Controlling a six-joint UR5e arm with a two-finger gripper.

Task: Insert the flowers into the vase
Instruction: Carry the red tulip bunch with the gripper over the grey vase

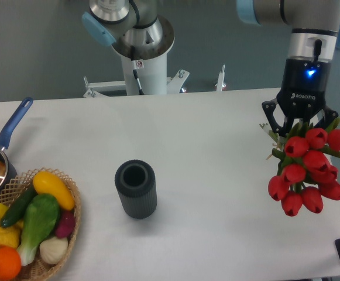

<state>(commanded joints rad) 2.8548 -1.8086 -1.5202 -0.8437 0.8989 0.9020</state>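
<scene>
Stems hide inside the gripper [299, 124], clamped on the flowers [309, 170]; buds point toward 6 o'clock, vase [136, 188] at 9 o'clock.

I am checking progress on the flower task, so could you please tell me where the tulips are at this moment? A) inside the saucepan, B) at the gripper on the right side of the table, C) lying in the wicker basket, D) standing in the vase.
B: the tulips hang at the gripper near the table's right edge, well apart from the vase, whose mouth is empty.
</scene>
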